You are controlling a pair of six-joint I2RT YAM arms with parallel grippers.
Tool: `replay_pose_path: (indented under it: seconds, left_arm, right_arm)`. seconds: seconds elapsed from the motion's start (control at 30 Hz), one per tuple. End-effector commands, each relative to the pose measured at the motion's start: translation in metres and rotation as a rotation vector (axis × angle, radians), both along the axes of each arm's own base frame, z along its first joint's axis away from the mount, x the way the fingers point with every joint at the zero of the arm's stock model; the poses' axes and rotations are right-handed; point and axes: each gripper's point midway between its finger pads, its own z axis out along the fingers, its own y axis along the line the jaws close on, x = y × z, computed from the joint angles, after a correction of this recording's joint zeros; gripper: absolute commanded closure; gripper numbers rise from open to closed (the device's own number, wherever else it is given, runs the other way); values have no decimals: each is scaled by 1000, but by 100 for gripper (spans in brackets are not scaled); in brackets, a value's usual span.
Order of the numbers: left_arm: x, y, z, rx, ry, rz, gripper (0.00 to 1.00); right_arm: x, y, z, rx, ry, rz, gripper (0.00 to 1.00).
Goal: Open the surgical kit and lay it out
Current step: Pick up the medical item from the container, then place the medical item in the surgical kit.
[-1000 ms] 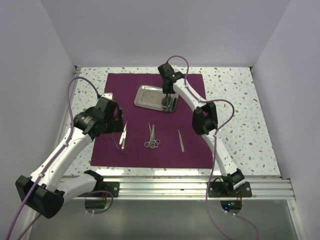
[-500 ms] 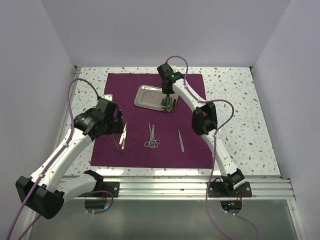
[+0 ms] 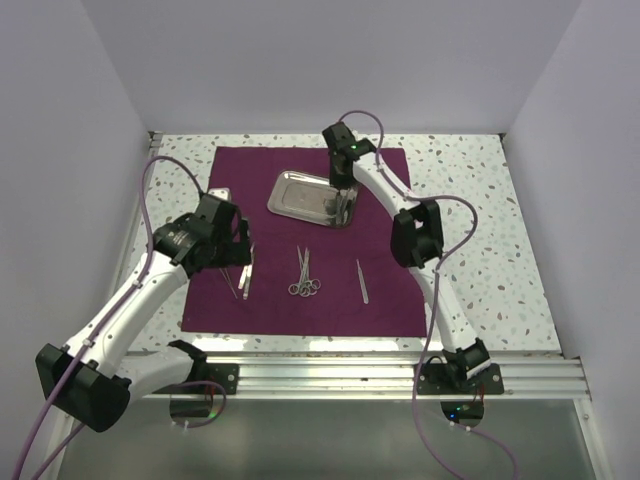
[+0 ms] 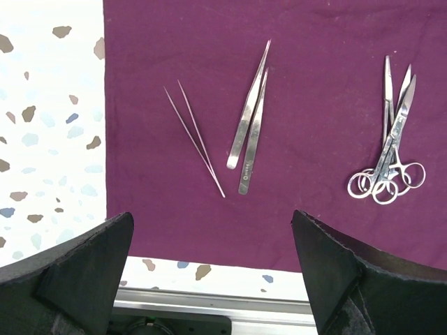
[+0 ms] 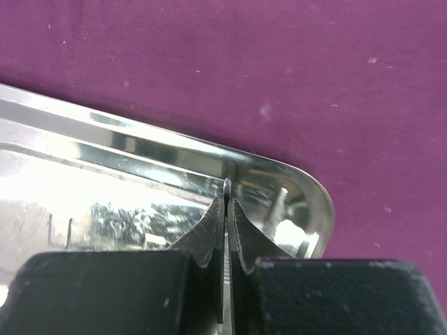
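Observation:
The plum cloth wrap [image 3: 390, 290] lies spread flat. The steel tray [image 3: 295, 190] sits on its far half. My right gripper [image 3: 340, 203] is down in the tray's right end, shut on a thin silver instrument [image 5: 226, 192] that stands edge-on between the jaws; the tray rim [image 5: 140, 139] curves just beyond. My left gripper [image 4: 213, 272] is open and empty above the cloth's near left edge. Thin tweezers [image 4: 195, 137] and wider tweezers [image 4: 250, 125] lie ahead of it. Ring-handled scissors and forceps [image 4: 390, 146] lie to the right.
One more pair of tweezers [image 3: 362, 281] lies alone on the cloth right of the scissors [image 3: 304, 275]. The speckled tabletop [image 3: 480, 230] surrounds the cloth. A metal rail [image 3: 380, 375] runs along the near edge. White walls close in the left, back and right.
My right gripper has shifted slightly right within the tray's right end. My left gripper has edged a little right over the tweezers.

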Motion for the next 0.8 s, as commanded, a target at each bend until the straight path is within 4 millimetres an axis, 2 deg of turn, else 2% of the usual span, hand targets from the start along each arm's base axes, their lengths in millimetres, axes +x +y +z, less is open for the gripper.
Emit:
replay_pose_path:
  seconds: [0.0,0.03,0.17,0.27,0.33,0.37,0.4,0.43,0.47,0.5,0.53,0.57,0.6,0.63,0.67,0.7,0.73,0.77]
  left_arm:
    - [14,-9,11,-58,-57,15,0]
    - [15,-10,11,-64,-63,13,0]
    - [20,-14,13,-79,-72,15,0]
    - [25,-17,14,-87,-81,11,0]
    - [29,-19,16,-85,-90,6,0]
    - [31,-19,17,-82,-93,3,0]
    - [34,-20,16,-77,-92,-1,0]
    - [39,-21,19,-77,-104,-1,0]
    - [41,-22,19,-70,-104,-8,0]
    - [45,-24,17,-63,-97,-14,0]
    - [51,-26,23,-68,-113,-18,0]
    - [55,-27,26,-65,-119,-24,0]
    - [59,-29,23,-58,-104,-27,0]
    - [64,-32,30,-65,-121,-32,0]
    - [67,-33,32,-62,-125,-42,0]
    - [73,-36,36,-63,-128,-47,0]
    - [75,-37,37,-63,-130,-51,0]
    - [77,-38,38,-58,-130,-61,0]
  right_arm:
    - [8,-5,90,118,-114,9,100]
    - [8,-5,104,139,-133,13,100]
    - [8,-14,130,168,-159,7,100]
    - [0,-22,131,162,-137,4,100]
    - [-10,-28,140,160,-132,5,100]
    - [-21,-29,124,146,-84,13,100]
    - [-31,-31,140,159,-100,20,100]
    - [-39,-33,136,160,-87,24,100]
    - [-56,-38,107,139,-29,27,100]
    - [-67,-40,126,166,-60,39,100]
    - [-78,-41,120,165,-45,47,100]
    - [-98,-46,96,146,6,58,100]
    - [-108,-49,92,142,20,64,100]
    - [-118,-51,102,155,3,72,100]
    - [-135,-55,83,144,47,78,100]
    - [-143,-57,80,146,55,80,100]
    - [-152,-58,89,164,40,88,100]
    - [-165,-60,75,164,71,95,100]
